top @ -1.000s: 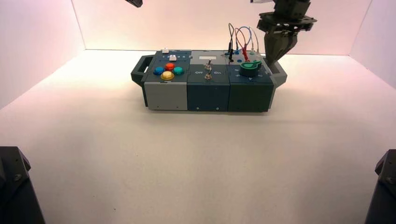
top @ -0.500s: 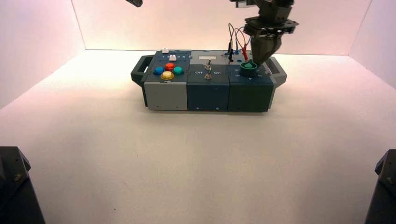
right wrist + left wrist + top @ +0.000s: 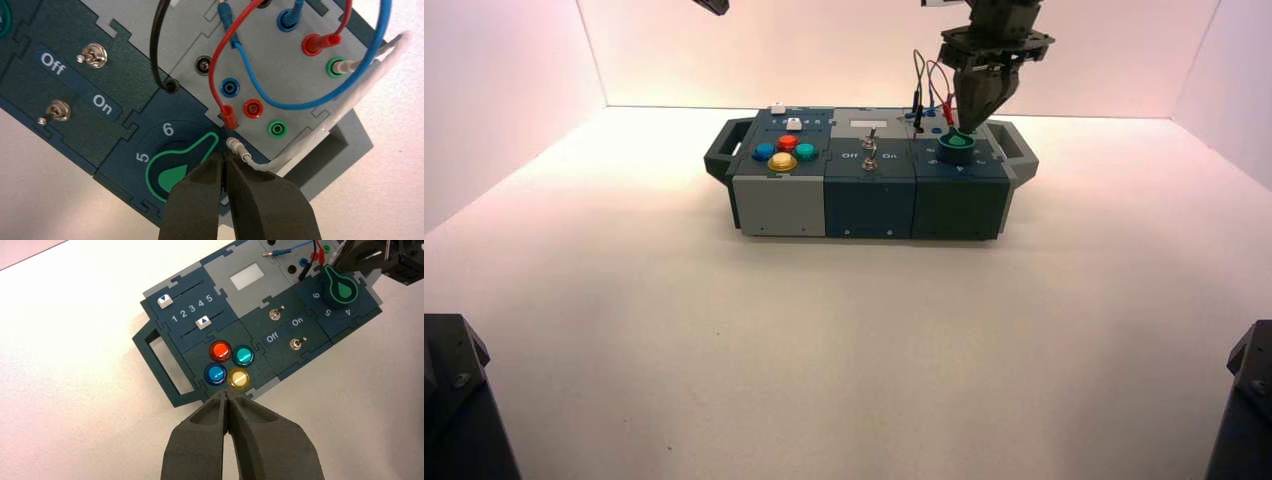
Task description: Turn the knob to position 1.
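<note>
Box: dark blue and grey panelled case (image 3: 869,207), a handle at its left end and another at its right.
Knob: green rotary knob with a pointed lug on a dark round base (image 3: 172,176), on the right part of the box, towards the near side; its lug points to the far side, past the printed 6.
Right gripper: the dark gripper (image 3: 223,154) is over the right part of the box, at the knob's lug; its fingers are closed together with nothing between them. Whether they touch the lug, I cannot tell.
Left gripper: the dark gripper (image 3: 226,392) waits beyond the box's far left, fingers together, holding nothing.
Wires: black, red, blue and white leads (image 3: 300,105) at the far right of the box; the white lead's loose-looking plug (image 3: 237,146) lies just beside the right gripper's fingertips.
Push-buttons: round red, blue, yellow and teal (image 3: 229,365), grouped on the near left.
Sliders: two white caps (image 3: 184,311), far left.
Switches: two metal toggles (image 3: 286,329) in the middle, by "Off" and "On".
</note>
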You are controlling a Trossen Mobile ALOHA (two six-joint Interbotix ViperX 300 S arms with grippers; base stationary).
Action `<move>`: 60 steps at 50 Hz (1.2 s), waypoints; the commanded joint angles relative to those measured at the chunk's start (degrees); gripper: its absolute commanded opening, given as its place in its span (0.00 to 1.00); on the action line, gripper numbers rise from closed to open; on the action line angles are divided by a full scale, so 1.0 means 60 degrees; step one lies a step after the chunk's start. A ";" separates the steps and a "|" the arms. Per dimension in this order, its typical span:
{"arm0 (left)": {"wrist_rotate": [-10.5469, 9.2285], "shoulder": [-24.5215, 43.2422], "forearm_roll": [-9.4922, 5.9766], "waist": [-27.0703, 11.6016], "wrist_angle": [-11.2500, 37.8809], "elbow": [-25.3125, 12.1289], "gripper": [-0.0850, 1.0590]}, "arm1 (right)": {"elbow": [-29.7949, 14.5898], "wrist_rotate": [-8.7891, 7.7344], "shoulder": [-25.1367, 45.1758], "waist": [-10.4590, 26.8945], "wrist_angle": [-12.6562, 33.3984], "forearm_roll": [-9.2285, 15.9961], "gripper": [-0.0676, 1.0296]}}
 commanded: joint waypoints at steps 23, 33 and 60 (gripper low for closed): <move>0.0059 -0.0117 0.0015 -0.0015 -0.0103 -0.0220 0.05 | 0.0176 -0.0088 -0.0850 0.0059 0.0146 0.0029 0.04; 0.0059 -0.0132 0.0015 -0.0015 -0.0103 -0.0220 0.05 | 0.0073 -0.0103 -0.0659 0.0059 0.0059 0.0029 0.04; 0.0059 -0.0161 0.0044 -0.0015 -0.0103 -0.0220 0.05 | -0.0088 -0.0146 -0.0410 0.0322 -0.0073 0.0117 0.04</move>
